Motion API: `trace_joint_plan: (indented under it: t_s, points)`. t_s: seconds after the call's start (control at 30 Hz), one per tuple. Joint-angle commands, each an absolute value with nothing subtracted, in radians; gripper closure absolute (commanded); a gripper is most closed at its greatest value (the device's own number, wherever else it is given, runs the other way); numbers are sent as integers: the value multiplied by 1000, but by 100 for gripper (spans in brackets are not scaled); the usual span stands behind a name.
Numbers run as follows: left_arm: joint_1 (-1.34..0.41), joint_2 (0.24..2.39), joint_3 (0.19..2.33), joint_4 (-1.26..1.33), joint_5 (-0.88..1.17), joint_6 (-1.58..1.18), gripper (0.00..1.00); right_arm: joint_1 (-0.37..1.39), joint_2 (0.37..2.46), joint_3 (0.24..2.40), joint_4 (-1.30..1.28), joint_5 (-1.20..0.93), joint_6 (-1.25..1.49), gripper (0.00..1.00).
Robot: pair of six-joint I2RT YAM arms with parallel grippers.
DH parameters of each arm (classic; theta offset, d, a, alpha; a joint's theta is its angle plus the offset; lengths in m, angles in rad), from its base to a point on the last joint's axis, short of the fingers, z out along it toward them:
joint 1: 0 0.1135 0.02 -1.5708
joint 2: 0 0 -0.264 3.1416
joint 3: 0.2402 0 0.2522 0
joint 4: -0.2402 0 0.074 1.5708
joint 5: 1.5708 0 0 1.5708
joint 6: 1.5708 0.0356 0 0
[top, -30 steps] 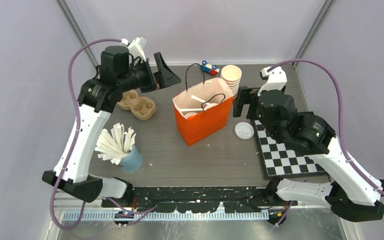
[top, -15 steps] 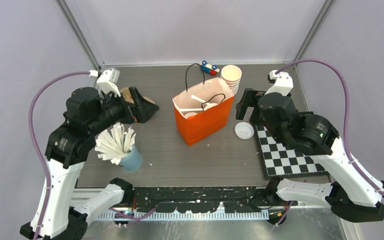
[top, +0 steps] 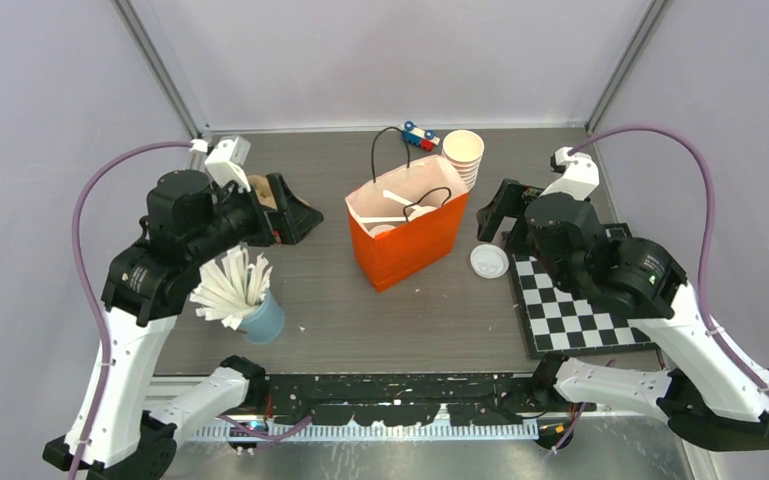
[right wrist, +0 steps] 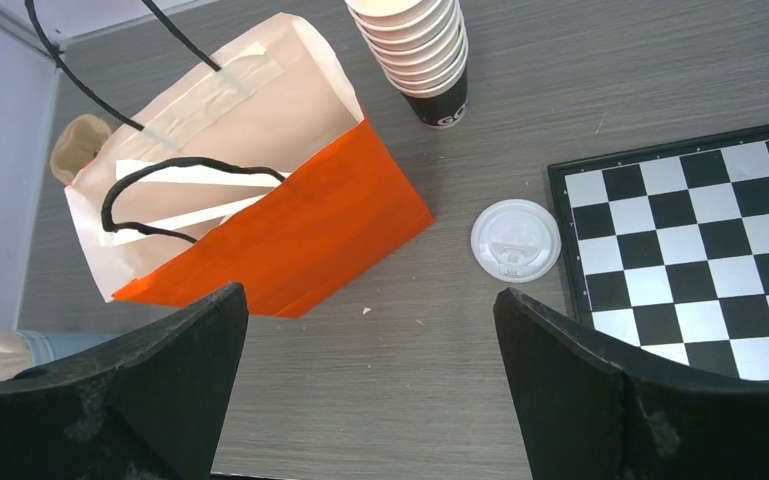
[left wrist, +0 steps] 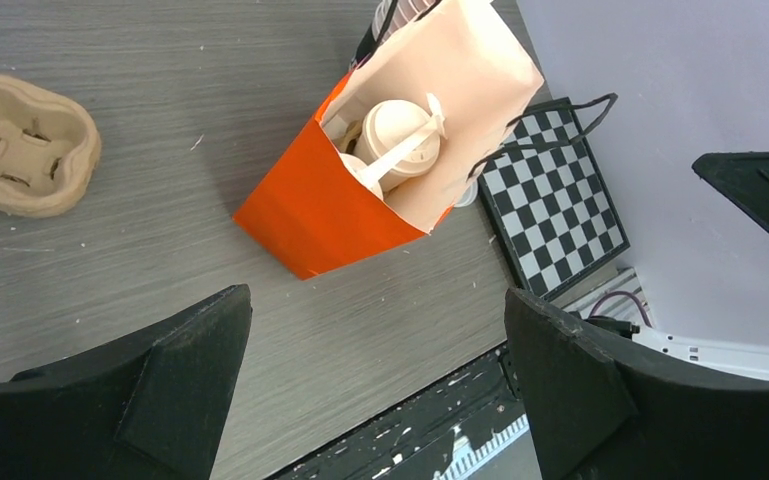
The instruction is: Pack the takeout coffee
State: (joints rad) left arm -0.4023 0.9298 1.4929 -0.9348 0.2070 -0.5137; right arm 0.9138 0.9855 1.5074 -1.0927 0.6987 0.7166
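The orange paper bag (top: 405, 240) stands open mid-table. Inside it are two white lidded takeout coffee cups (left wrist: 398, 135), with a white stick lying across them; in the top view they show inside the bag's mouth (top: 415, 212). The bag also shows in the right wrist view (right wrist: 280, 250), where its cups are hidden. My left gripper (top: 295, 208) is open and empty, left of the bag (left wrist: 330, 215), above the table. My right gripper (top: 495, 212) is open and empty to the right of the bag.
A loose white lid (top: 489, 261) lies by a chessboard (top: 570, 305). A stack of nested lidless cups (top: 463, 155) and a toy car (top: 420, 135) stand behind the bag. A blue cup of paper sticks (top: 260, 318) is front left. A cardboard cup carrier (left wrist: 25, 150) lies left.
My left arm has moved toward the front and a little to the left, over the cup carrier. My right gripper has drawn slightly right. Both stay open.
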Motion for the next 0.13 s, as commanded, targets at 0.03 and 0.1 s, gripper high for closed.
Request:
trace_joint_plan:
  t_s: [0.03, 0.1]
  points:
    - [-397, 920, 1504, -881, 230, -498, 0, 911, 967, 1505, -1054, 725, 755, 3]
    - [-397, 923, 1505, -878, 232, -498, 0, 911, 962, 1498, -1042, 716, 749, 3]
